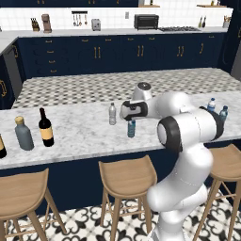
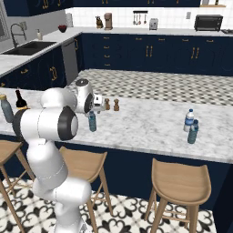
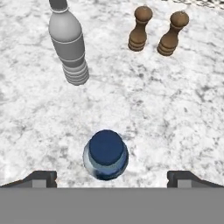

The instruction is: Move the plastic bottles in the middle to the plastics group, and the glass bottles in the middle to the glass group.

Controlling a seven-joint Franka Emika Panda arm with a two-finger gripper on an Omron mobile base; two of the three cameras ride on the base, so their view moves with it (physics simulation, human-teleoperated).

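Marble counter point(image 3: 144, 127) spreads under everything, pale and veined, with wooden stools along its near edge. Nearest, the hand point(image 3: 112, 177) hangs directly above the teal bottle point(image 3: 106, 154), its two dark fingertips set wide apart on either side of the dark blue cap and touching nothing. That bottle stands upright near the counter's front edge, long axis vertical, cap pointing straight up at the camera.

A little farther back stands the clear greyish bottle point(image 3: 68, 41), also upright, cap up. Beyond and to one side are two brown shakers point(image 3: 140, 28), close together.

Risks, as I judge them: a descent slightly off centre would put one fingertip on the cap or shoulder and tip this narrow, top-heavy bottle, which could roll toward the edge. Closing too high on the smooth cap could let it slip in transit.

Farther off, the plastics group point(image 2: 191, 125) waits well apart toward the right end, and the wine bottle point(image 1: 45, 127) stands beside the squat grey bottle point(image 1: 23, 133) at the left end.
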